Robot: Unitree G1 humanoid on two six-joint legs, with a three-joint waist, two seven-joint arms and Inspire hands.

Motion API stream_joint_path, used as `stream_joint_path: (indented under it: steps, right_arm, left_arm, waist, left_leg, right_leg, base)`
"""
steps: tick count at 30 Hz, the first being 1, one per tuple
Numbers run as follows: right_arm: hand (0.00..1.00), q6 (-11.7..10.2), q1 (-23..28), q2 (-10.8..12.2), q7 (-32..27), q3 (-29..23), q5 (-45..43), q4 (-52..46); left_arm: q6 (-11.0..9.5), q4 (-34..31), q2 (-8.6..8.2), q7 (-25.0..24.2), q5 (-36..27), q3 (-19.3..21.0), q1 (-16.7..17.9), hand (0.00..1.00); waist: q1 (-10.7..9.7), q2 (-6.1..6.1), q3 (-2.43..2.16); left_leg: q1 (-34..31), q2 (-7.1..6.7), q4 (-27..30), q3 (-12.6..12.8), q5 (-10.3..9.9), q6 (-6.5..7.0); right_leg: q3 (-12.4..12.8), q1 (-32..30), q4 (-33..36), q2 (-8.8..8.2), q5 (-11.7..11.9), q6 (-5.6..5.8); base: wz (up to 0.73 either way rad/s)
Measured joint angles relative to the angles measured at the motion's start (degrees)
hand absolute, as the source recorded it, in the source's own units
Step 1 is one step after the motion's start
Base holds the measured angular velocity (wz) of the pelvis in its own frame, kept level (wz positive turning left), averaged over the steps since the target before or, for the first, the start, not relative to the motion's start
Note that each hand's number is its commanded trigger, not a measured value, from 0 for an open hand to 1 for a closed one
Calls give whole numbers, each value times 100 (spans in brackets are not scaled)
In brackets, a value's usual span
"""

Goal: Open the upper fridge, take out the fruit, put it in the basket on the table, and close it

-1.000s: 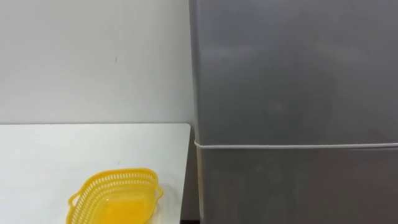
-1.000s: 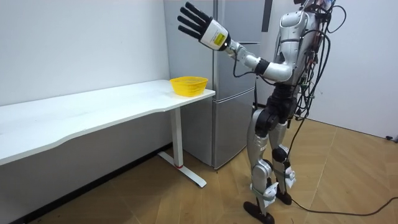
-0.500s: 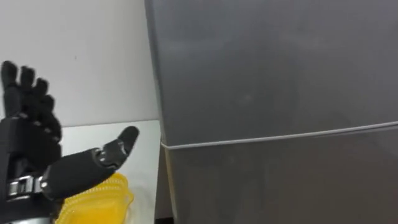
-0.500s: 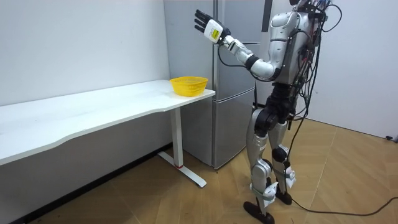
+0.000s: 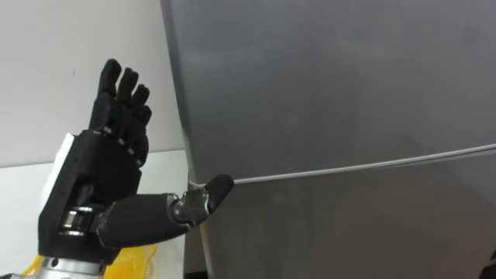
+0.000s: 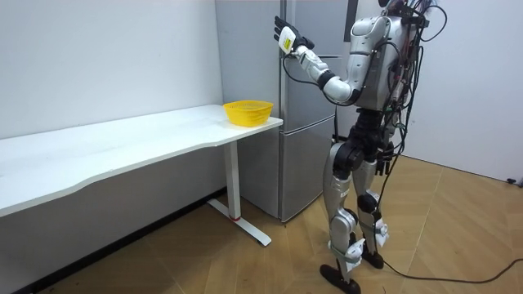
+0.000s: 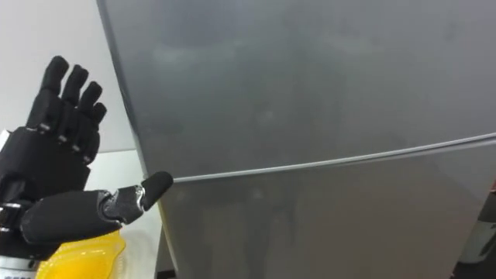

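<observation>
I am holding my left hand (image 5: 97, 190) open and empty just left of the upright edge of the upper door (image 5: 333, 85), thumb (image 5: 205, 195) pointing toward it.

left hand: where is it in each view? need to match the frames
Left eye view: left hand at lower left, fingers open, thumb tip at the fridge door seam.
Right eye view: left hand at lower left, nearer the picture's edge.
Room view: left hand raised at top centre, by the fridge's front corner.
Shared landmark: yellow basket, lower than the hand.
</observation>
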Motion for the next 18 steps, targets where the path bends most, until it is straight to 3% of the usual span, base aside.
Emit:
stream_joint_path:
  steps: [9,18]
  right_arm:
    - [0,181,117,8,2,4,-37,7]
    - [0,240,34,10,12,-3,-79,-24]
  left_arm:
    - [215,1,0,-164,-120,13,-89,0]
    - [257,1,2,-185,-113,19,-89,0]
  waist:
    - [16,12,-14]
    - [27,-2,-4]
  left_leg:
    - [20,1,1,-1,0,0]
    - [30,6,1,67,0,0]
  right_leg:
    - [20,3,17,3,0,0]
    - [73,-38,80,2,-3,1]
  base:
    - [0]
    - [-1]
